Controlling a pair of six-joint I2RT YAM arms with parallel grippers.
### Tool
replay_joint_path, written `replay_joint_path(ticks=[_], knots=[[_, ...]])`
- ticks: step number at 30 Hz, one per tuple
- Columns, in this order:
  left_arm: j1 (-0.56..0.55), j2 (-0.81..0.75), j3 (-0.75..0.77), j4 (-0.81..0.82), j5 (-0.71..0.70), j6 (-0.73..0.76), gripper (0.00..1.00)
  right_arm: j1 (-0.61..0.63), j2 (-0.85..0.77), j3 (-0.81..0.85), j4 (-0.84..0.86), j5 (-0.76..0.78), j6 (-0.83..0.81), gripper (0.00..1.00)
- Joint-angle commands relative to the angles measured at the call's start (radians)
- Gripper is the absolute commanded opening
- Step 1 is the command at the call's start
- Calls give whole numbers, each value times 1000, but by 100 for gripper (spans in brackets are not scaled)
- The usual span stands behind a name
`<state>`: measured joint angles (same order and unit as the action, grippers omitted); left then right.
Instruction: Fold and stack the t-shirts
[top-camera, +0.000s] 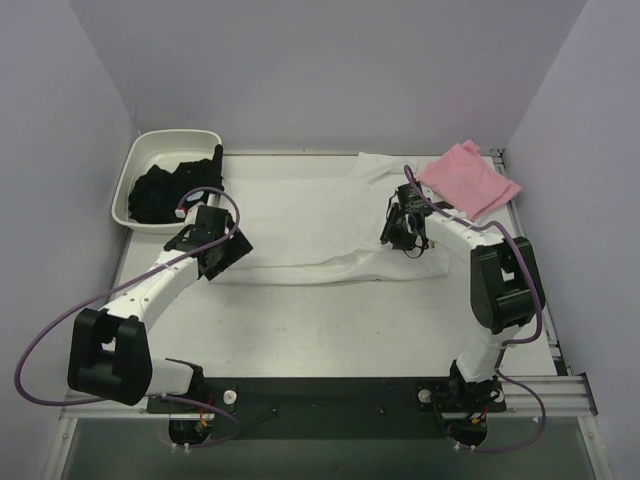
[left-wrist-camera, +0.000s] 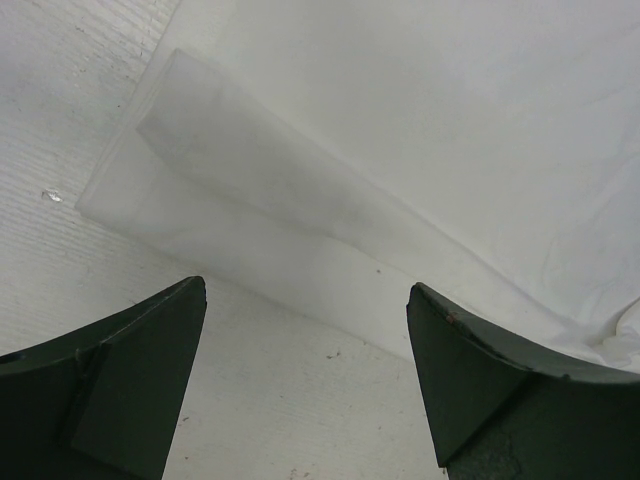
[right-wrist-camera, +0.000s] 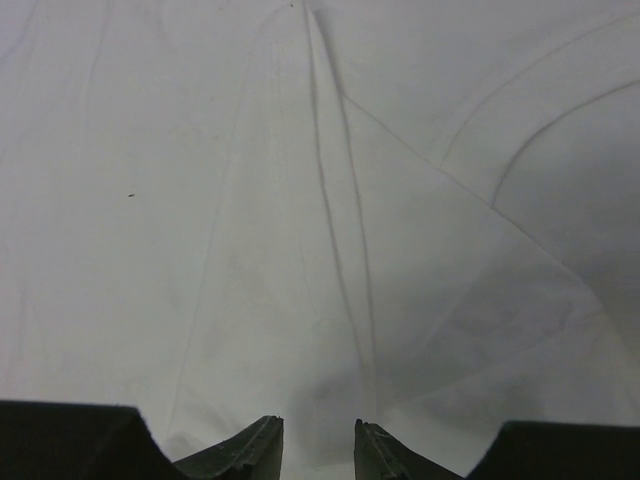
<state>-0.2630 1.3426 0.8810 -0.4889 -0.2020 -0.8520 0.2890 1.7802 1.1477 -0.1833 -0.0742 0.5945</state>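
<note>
Overhead view: a white t-shirt (top-camera: 310, 220) lies spread flat across the middle of the surface (top-camera: 330, 330), its long side running left to right. A pink t-shirt (top-camera: 468, 178), folded into a flat packet, rests at the far right corner, just beside the white one's far right end. A white tub (top-camera: 127, 185) stands at the far left corner and holds a dark garment (top-camera: 165, 190).

The left hand (top-camera: 215, 250) is at the near left corner of the white t-shirt. Left wrist view: the left hand (left-wrist-camera: 305, 385) has its fingers (left-wrist-camera: 130, 380) spread wide apart with nothing between them, above the bare surface (left-wrist-camera: 60, 120) and next to a folded edge of the white t-shirt (left-wrist-camera: 450, 120).

The right hand (top-camera: 405, 232) is over the right part of the white t-shirt, near the pink one. Right wrist view: the right hand (right-wrist-camera: 318, 455) has its fingers (right-wrist-camera: 250, 455) drawn close together, a narrow gap left between them. A raised crease in the white t-shirt (right-wrist-camera: 200, 200) runs straight into that gap. Whether the cloth is actually clamped cannot be told.
</note>
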Motion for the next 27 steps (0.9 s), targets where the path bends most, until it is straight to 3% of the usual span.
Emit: replay_joint_path(ticks=[1,27], knots=[[-4,9,27,33,-7,11,91,-2,-53,-14,-44,53,-24,36],[-4,10,19,38,-13,11,91,-2,-8,-36,-13,47,-2,33]])
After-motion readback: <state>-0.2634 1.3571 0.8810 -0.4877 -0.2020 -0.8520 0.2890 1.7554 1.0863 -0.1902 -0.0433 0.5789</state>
